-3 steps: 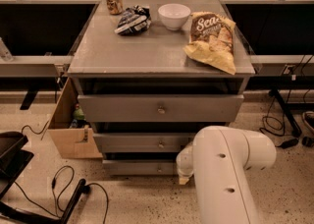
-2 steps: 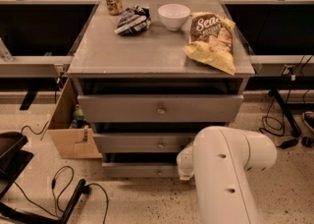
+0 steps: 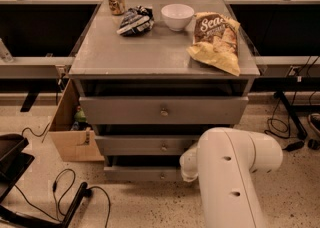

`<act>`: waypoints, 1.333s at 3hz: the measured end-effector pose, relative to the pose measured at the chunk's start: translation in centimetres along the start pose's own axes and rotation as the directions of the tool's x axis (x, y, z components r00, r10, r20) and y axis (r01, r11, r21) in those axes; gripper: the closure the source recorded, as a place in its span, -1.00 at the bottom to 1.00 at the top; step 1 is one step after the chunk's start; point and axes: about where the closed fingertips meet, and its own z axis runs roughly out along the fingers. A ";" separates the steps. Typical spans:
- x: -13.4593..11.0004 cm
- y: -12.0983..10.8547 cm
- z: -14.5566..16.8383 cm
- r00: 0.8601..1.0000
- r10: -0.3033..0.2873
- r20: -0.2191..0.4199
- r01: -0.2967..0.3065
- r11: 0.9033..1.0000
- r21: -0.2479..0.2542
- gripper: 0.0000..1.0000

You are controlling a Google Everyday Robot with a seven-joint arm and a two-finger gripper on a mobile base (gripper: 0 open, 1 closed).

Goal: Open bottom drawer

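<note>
Gripper (image 3: pixel 189 166), mostly hidden behind the white robot arm (image 3: pixel 235 172), is seen against the slim-fronted grey bottom drawer (image 3: pixel 135 174), whose small round metal knob (image 3: pixel 161 176) is located just left of it; jaw state cannot be told.

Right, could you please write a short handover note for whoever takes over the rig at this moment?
Gripper: hidden behind the white arm, low at the right end of the drawer stack; its grip cannot be seen.
Bottom drawer: front panel and knob are visible and a dark gap shows above the front, so it looks open.
Done: the arm is down beside the drawer.
Left: nothing more to pull; the drawer is already out.
</note>
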 end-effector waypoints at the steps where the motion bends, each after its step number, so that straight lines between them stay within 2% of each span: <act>1: -0.2 -0.3 -0.2 1.000 0.000 0.000 0.000 1.000 0.000 1.00; 4: -0.7 -1.0 -0.4 1.000 0.000 0.000 0.000 1.000 0.000 1.00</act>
